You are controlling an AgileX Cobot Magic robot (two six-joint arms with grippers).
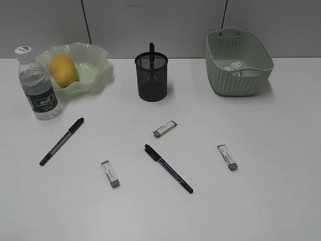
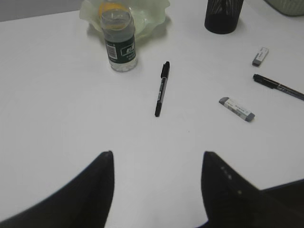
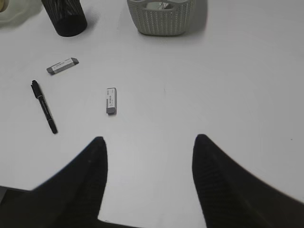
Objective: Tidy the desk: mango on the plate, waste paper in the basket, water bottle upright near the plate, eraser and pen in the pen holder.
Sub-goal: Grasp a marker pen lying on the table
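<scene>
The mango [image 1: 63, 70] lies in the wavy green plate [image 1: 95, 65]. The water bottle [image 1: 38, 85] stands upright beside it and shows in the left wrist view [image 2: 119, 42]. The waste paper [image 1: 234, 67] lies in the basket [image 1: 238, 63]. The black pen holder [image 1: 151, 77] holds one pen. Two black pens [image 1: 62, 141] [image 1: 168, 168] and three erasers [image 1: 165, 128] [image 1: 110, 173] [image 1: 227, 156] lie on the desk [image 1: 271, 201]. My left gripper [image 2: 156, 154] and right gripper [image 3: 148, 138] are open and empty above bare desk; neither shows in the exterior view.
A grey wall runs behind the desk. In the right wrist view I see one pen [image 3: 44, 106], two erasers [image 3: 111, 100] [image 3: 62, 65], the pen holder [image 3: 65, 16] and the basket [image 3: 164, 19].
</scene>
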